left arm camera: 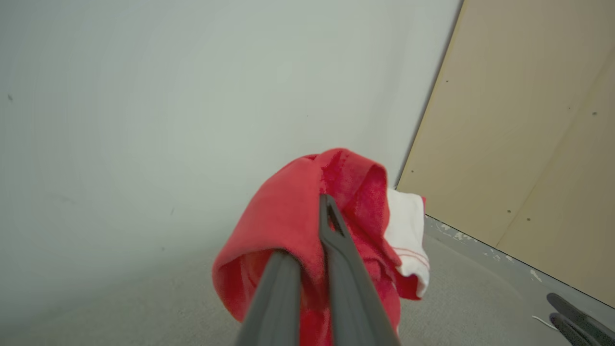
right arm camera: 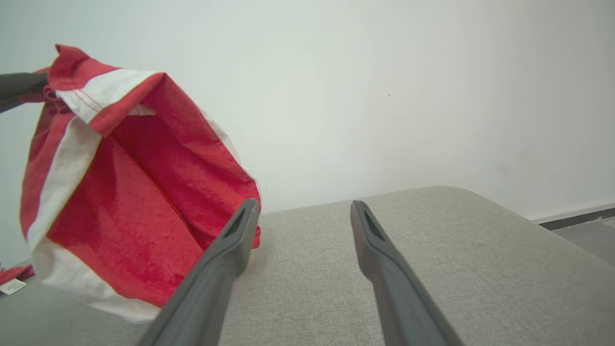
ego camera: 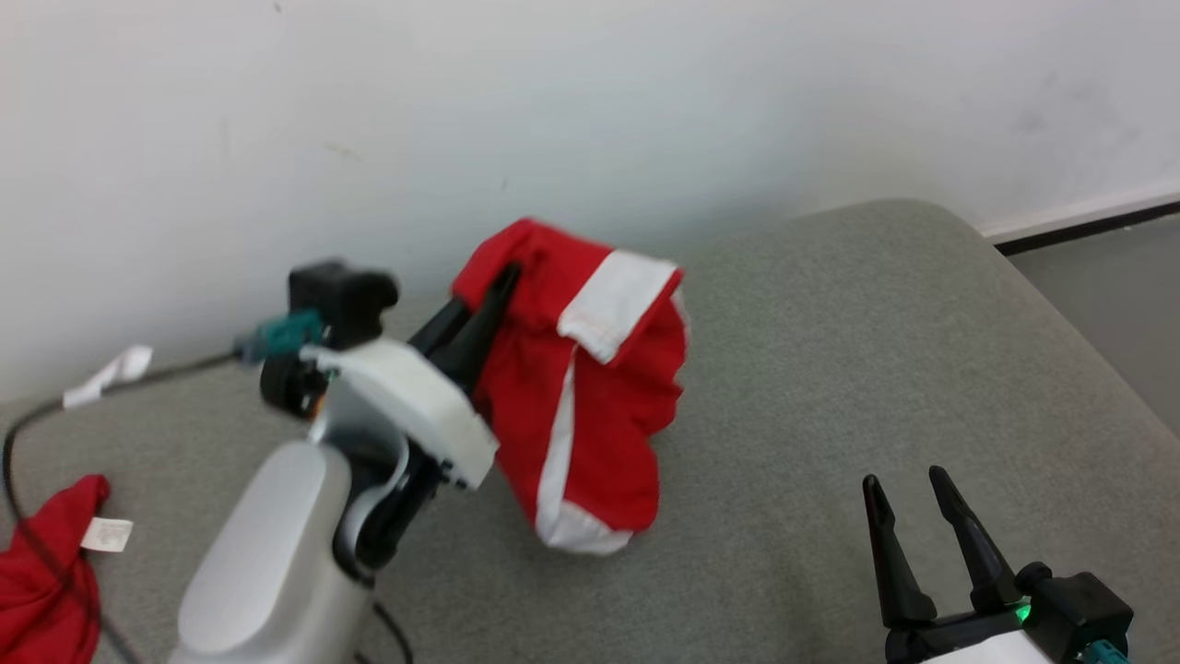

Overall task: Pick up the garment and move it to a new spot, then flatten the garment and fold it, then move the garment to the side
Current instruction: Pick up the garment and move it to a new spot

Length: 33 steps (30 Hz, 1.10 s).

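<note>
Head view: red-and-white garment (ego camera: 590, 387) is clamped by left gripper (ego camera: 505, 275) near cushion's (ego camera: 830, 369) back edge; right gripper (ego camera: 903, 478) is spread wide, empty.

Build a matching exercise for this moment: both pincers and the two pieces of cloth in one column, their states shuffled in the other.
Column one:
1. left pincer
2. right pincer
3. red-and-white garment
4. red cloth with a label

Column two:
A. open, holding nothing
B. lying on the grey surface
C. shut on fabric
D. hanging from a pincer

Pairs: 1-C, 2-A, 3-D, 4-B
</note>
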Motion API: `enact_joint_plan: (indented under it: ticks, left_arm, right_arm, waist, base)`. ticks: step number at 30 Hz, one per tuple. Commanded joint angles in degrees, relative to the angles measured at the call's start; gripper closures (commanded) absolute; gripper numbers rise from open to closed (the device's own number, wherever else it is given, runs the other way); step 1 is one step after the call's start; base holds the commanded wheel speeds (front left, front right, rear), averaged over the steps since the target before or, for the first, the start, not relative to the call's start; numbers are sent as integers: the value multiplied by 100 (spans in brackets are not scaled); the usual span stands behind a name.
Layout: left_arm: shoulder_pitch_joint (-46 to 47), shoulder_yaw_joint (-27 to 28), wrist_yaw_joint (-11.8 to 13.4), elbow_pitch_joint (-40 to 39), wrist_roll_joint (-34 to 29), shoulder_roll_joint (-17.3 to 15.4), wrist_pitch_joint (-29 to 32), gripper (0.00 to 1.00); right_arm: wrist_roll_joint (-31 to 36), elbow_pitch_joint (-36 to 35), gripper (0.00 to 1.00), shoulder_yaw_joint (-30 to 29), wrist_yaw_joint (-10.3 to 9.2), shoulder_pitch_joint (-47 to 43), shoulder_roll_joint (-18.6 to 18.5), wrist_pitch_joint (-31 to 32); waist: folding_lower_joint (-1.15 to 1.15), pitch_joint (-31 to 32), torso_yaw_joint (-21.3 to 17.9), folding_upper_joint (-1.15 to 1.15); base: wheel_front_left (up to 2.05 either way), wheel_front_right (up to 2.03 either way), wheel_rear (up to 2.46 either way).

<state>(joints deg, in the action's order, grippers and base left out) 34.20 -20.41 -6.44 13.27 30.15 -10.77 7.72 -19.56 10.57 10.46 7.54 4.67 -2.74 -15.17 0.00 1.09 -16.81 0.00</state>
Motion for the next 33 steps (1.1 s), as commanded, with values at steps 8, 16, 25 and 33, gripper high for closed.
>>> enact_joint_plan:
  ticks: [8,16,25,33]
  left_arm:
    - [-1199,168,136,902,-120,-346,-998,87]
    - [-1586,337,269,1923,-4,-245,-1716,0]
    - [-1371,415,303,1847,-232,-175,-2242,0]
    - [-1815,631,640,762,-750,-243,-2289,0]
  right_arm:
    - [120,-4,0,-79,-10,87,-26,4]
    - [165,76,0,4,-10,123,-29,4]
    - [226,98,0,15,-10,67,-29,4]
    - [247,57,0,-3,-10,35,-59,4]
  waist:
    - [0,-176,-98,0]
    - [0,-194,245,0]
    - [0,-126,693,0]
    - [0,-78,897,0]
  base:
    - [0,0,0]
    - [0,0,0]
    - [0,0,0]
    - [0,0,0]
